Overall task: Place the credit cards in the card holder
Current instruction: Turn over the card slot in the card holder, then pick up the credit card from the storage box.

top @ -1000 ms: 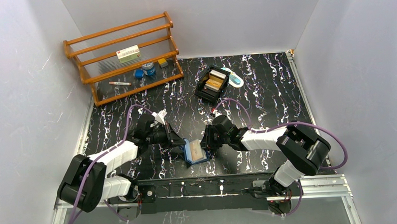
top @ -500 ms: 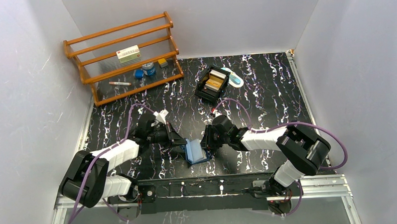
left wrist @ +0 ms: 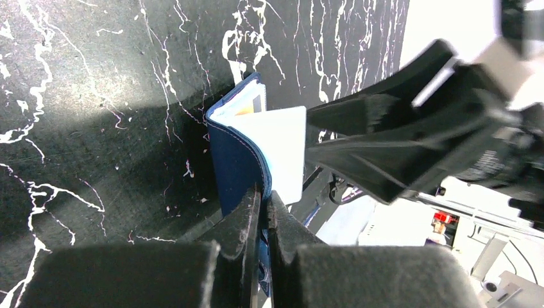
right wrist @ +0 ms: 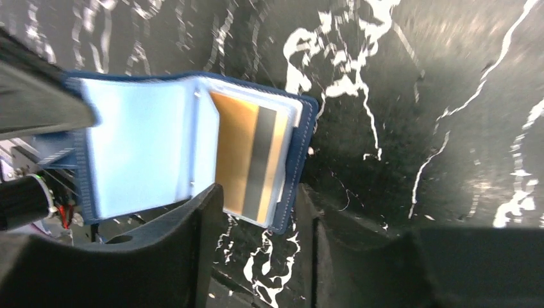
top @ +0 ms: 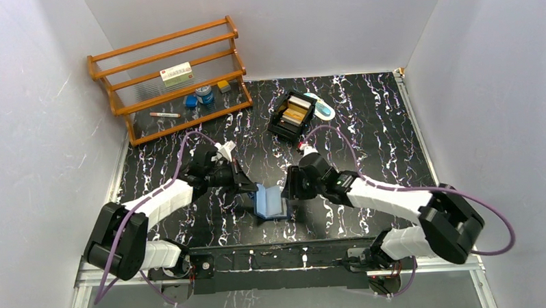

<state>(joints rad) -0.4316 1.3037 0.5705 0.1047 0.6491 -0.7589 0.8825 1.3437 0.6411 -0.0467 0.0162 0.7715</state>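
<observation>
The black, white-veined surface fills the workspace, with a three-tier wooden rack leaning in its far left corner. The rack carries a white box and a few small blue items. The left arm and right arm both reach inward and meet near the front middle of the surface. Toward the back, near the middle, sits a black open tray holding a stack of gold credit cards, well apart from both arms. Between the two wrists stands the navy card holder, opened like a book with its pale blue pockets facing the right arm. The left fingers are pressed together, pinching the edge of the holder's navy cover. The right fingers are spread wide and hold nothing; the holder's right-hand leaf lies just ahead of the gap between them. One gold card with a dark stripe sits in a clear pocket of that leaf.
</observation>
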